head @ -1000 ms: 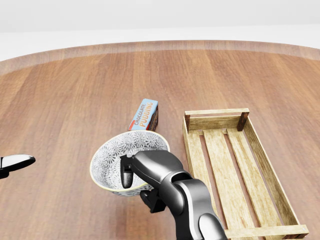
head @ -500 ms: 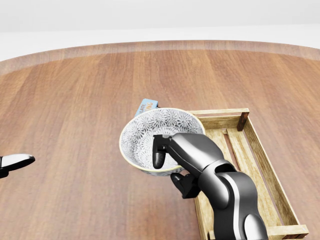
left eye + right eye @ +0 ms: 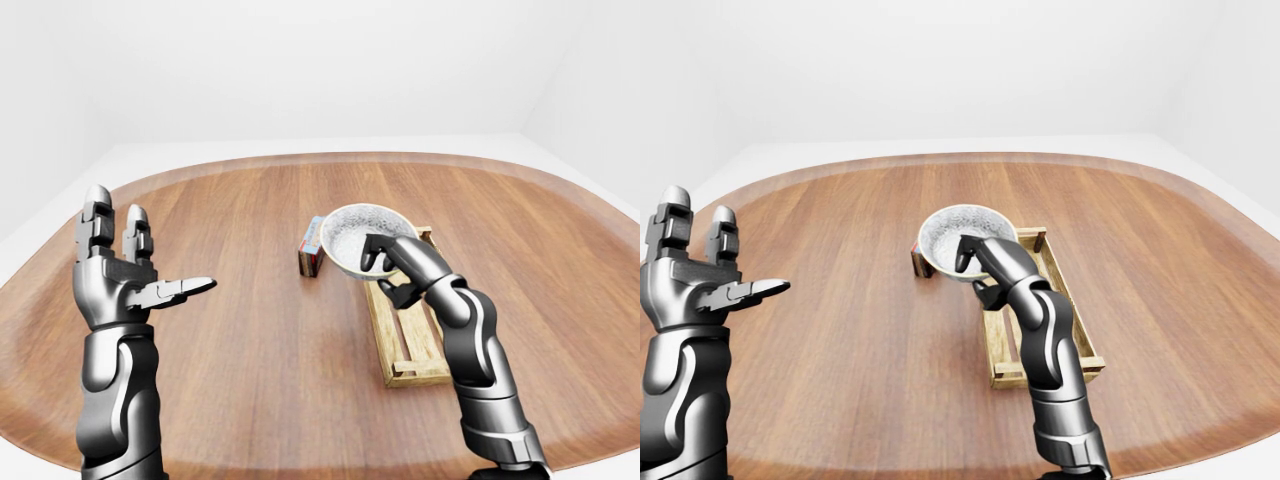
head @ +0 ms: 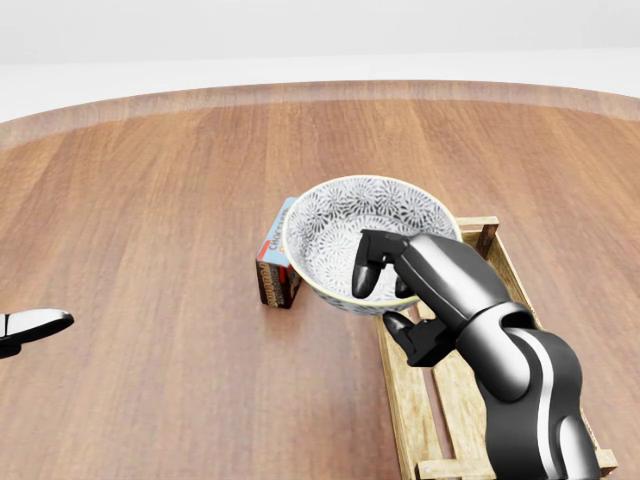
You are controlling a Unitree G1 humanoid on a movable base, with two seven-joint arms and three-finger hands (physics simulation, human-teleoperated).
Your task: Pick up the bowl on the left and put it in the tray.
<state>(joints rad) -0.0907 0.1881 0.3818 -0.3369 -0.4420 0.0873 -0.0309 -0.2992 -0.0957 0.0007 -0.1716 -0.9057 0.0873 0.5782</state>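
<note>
Head view, items listed from largest to smallest.

Desk [image 4: 150,200]: round-edged, brown wood grain, filling most of the frame.

Tray [image 4: 403,405]: slatted pale-wood crate, resting flat on the desk at lower right, long axis running toward the top of the view.

Bowl [image 4: 345,225]: white with a dense grey floral pattern and a yellowish rim. Lifted clear of the desk and tilted so the inside faces the camera. Overlapping the tray's top-left corner and the right side of the box in this view (not resting in the tray).

Right hand [image 4: 430,280]: dark grey, entering from lower right. Fingers [image 4: 365,265] pinching the bowl's near rim, two hooked over into the inside, the thumb pressed against the outer wall underneath.

Left hand [image 3: 120,275]: raised at the left of the left-eye view, well apart from everything else. Fingers [image 3: 185,288] spread, holding nothing.

Pudding box [image 4: 272,265]: blue and brown carton, lying on the desk just left of the tray, partly hidden behind the bowl.
</note>
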